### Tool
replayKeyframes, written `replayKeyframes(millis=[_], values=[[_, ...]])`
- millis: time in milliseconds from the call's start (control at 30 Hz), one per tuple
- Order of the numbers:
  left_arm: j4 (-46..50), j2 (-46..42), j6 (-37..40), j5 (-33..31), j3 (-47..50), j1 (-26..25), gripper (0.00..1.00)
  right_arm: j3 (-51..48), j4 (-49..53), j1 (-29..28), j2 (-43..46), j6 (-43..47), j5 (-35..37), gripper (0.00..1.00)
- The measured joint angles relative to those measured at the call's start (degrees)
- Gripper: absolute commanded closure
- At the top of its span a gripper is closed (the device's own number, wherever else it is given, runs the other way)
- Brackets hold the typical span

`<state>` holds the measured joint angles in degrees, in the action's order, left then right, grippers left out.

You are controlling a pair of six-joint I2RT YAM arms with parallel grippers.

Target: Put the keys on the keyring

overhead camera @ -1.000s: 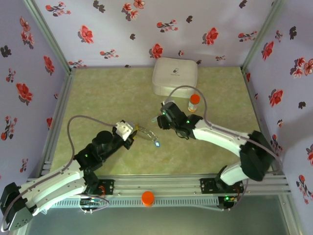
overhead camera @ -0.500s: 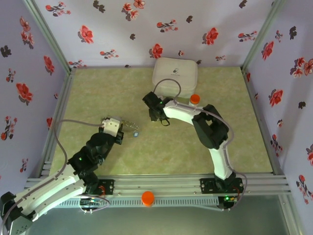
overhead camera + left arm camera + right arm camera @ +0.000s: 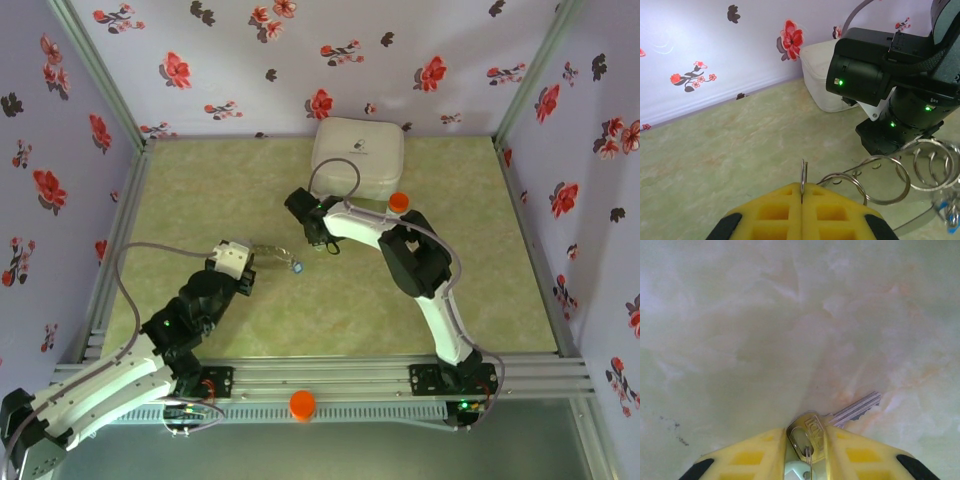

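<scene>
keyring point(image 3: 803, 174) pinched edge-on in left claw point(image 3: 802, 192); right claw point(image 3: 805, 440) grasping silver key point(image 3: 842, 415), open tabletop point(image 3: 790, 315) beyond.

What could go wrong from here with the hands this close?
The left hand pinches the keyring by its thin edge alone; a push could twist it loose. The right hand grips the silver key at its head, blade near the table, so it may pivot or snag. The right arm stands close by the linked rings and could knock them.
</scene>
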<state>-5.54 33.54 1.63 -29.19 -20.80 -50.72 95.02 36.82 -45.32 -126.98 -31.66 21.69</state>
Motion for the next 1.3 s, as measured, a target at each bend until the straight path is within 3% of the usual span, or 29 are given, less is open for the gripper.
replayKeyframes(millis=[167,367,500,700,833,967,1300], values=[[-0.1,0.2,0.5,0.7,0.0,0.0,1.00,0.0,0.9,-0.1,0.0,-0.1,0.6,0.99],[-1.6,3.1,2.0,2.3,0.0,0.0,1.00,-3.3,0.6,-1.1,2.9,0.2,0.6,1.00],[-1.8,4.6,2.9,4.6,0.0,0.0,1.00,-12.3,-1.4,-3.6,11.8,1.7,0.6,1.00],[-6.1,5.5,5.0,9.3,0.9,0.0,1.00,-31.4,-10.2,-5.6,33.2,8.2,-1.6,1.00],[-7.8,6.6,6.1,15.0,1.9,0.0,1.00,-42.7,-17.5,-4.7,48.0,16.1,-8.5,1.00],[-8.4,7.5,6.3,22.5,2.0,0.0,1.00,-50.1,-24.1,-2.7,58.9,23.3,-20.6,1.00],[-9.5,10.9,6.0,37.2,1.6,0.0,1.00,-53.0,-28.3,-1.5,68.5,33.2,-45.2,1.00]])
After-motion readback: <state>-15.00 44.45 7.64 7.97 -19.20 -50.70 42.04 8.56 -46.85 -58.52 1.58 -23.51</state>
